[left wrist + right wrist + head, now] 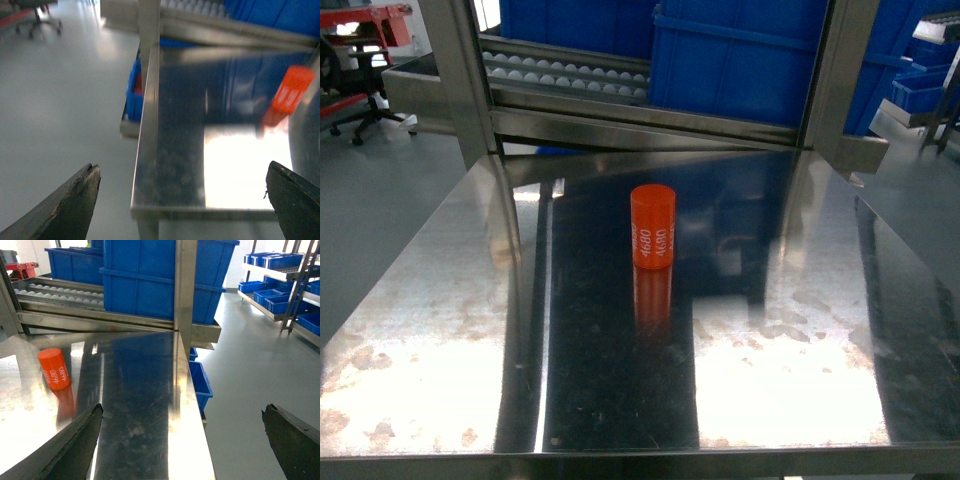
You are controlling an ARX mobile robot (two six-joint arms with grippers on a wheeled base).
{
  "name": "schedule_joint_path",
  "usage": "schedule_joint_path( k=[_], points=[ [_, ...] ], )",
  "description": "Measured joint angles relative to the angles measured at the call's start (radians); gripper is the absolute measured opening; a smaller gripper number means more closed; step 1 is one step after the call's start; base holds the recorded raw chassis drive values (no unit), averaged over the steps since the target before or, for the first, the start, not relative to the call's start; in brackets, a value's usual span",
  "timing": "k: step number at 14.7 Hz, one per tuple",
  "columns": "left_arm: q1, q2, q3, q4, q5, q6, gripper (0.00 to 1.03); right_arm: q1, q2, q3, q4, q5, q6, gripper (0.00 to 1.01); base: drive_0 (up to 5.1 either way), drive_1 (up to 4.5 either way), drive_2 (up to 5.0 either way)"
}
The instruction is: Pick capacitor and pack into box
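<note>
The capacitor (653, 226), an orange cylinder with white print down its side, stands upright near the middle of my steel bench (440, 330), a little toward the far edge. Nothing touches it; its reflection runs toward me on the polished top. From my left wrist it shows blurred at the upper right, well clear of the bench's left edge; from my right wrist it sits at the far left, well apart from the bench's right edge.

My left pincer (185, 200) is spread wide, its two dark fingertips at the bottom corners of its view, with only floor and the bench's near corner between them. It holds nothing. My right pincer (190, 440) is just as wide and just as empty, hanging over the right edge of the bench. Neither arm shows in the head view, so I judge both hang back from the capacitor.

So the task looks barely begun to me: the pick is not yet made and the packing is all to come. I see no pink box anywhere in these views, so I cannot say where it will go. Beyond the bench stand a roller rack (565, 70) and large blue bins (740, 60); more blue bins sit on shelves to the right.
</note>
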Motion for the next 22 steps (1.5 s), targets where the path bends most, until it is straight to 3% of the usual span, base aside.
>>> schedule_joint_path(
  k=[1,4,6,7,10,12,19,22],
  points=[
    [-0.002,0.102,0.008,0.039,0.002,-0.02,0.98,0.0,0.0,0.0,0.0,0.0,0.0,0.98,0.0,0.0,0.0],
    [-0.112,0.586,0.083,0.541,-0.016,-0.037,0.98,0.0,0.0,0.0,0.0,0.0,0.0,0.98,0.0,0.0,0.0],
    [-0.206,1.022,0.257,0.852,-0.021,-0.033,0.98,0.0,0.0,0.0,0.0,0.0,0.0,0.98,0.0,0.0,0.0],
    [-0.252,1.19,0.356,0.905,-0.022,-0.035,0.98,0.0,0.0,0.0,0.0,0.0,0.0,0.98,0.0,0.0,0.0],
    [-0.37,1.524,0.571,0.94,-0.062,-0.042,0.98,0.0,0.0,0.0,0.0,0.0,0.0,0.98,0.0,0.0,0.0],
    [-0.407,1.652,0.688,0.953,-0.077,-0.041,0.98,0.0,0.0,0.0,0.0,0.0,0.0,0.98,0.0,0.0,0.0],
    [-0.424,2.008,0.983,0.949,-0.103,0.005,0.98,0.0,0.0,0.0,0.0,0.0,0.0,0.98,0.0,0.0,0.0],
    [-0.424,2.104,1.07,0.933,-0.096,0.005,0.98,0.0,0.0,0.0,0.0,0.0,0.0,0.98,0.0,0.0,0.0]
  ],
)
